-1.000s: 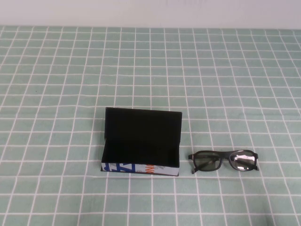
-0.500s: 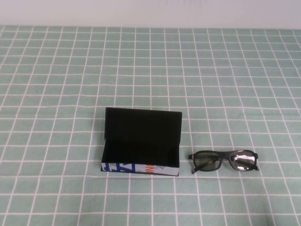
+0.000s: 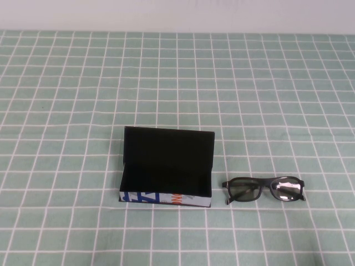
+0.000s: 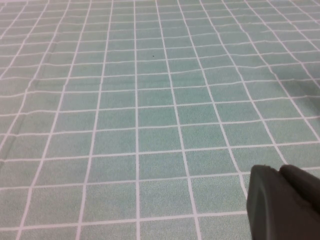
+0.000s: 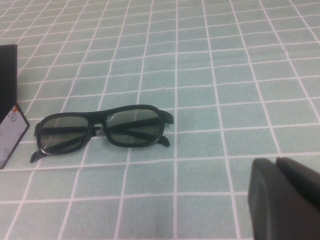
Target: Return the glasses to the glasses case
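The glasses case stands open in the middle of the table, its flap lid up at the back and its white printed front toward me; its black inside holds nothing. The black thick-rimmed glasses lie folded on the cloth just right of the case, apart from it. Neither arm shows in the high view. In the right wrist view the glasses lie ahead of my right gripper, which is shut and empty, with a corner of the case beside them. My left gripper is shut and empty over bare cloth.
A green cloth with a white grid covers the whole table. A pale wall runs along the far edge.
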